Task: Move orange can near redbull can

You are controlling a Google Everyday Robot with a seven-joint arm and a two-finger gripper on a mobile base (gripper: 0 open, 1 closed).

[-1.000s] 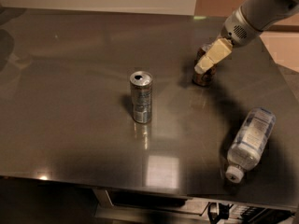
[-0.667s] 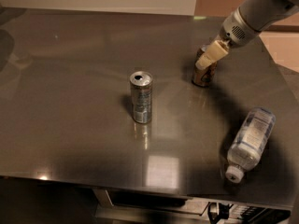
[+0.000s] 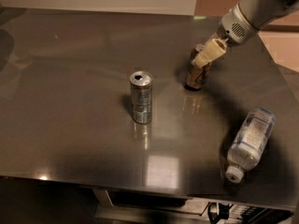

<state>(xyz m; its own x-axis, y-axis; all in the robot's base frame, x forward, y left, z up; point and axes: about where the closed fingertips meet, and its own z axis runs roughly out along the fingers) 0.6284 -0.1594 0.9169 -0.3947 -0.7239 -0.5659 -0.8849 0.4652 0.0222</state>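
The orange-brown soda can with a silver top is held at its upper part by the closed cream fingers of the gripper. On the grey steel bench, it is placed at 2 o'clock from the slim silver-blue can, well apart.

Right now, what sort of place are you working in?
Probably a kitchen or break-room counter: a brushed stainless-steel worktop holding drinks, namely a slim silver-blue can, an orange-brown soda can and a clear plastic bottle lying on its side. The gripper is at the orange-brown can's top, far right.
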